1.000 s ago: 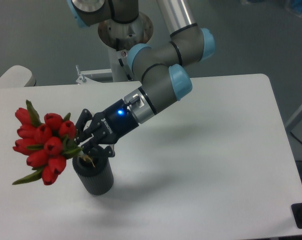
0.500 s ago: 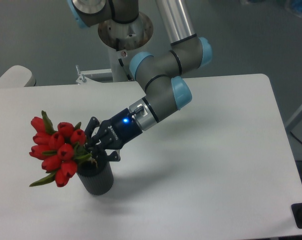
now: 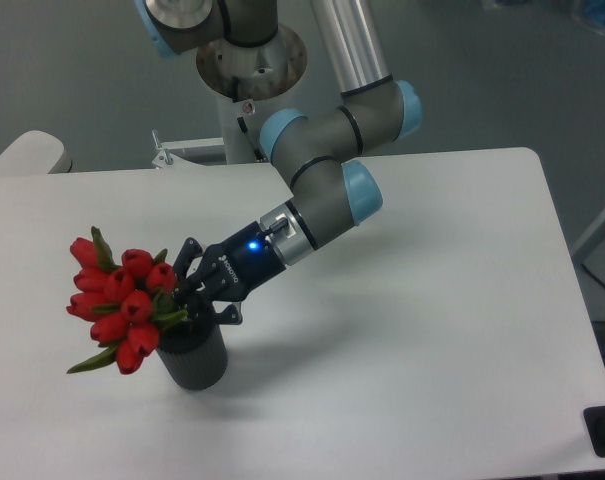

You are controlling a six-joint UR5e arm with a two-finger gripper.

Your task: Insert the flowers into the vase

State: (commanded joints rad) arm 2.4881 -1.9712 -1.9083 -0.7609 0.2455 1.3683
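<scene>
White table (image 3: 432, 330) with rounded corners filling most of the view, soft shadows across its top under even light. Beyond its far edge, plain grey floor (image 3: 502, 70). Off its far left corner, a pale rounded piece of furniture (image 3: 22, 155), cut by the frame.

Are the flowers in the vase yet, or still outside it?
In, partly: the flowers lean left from the vase mouth, the hand at their stems.

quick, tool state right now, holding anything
Tool: closed on the flowers at their stems, right above the vase.
</scene>
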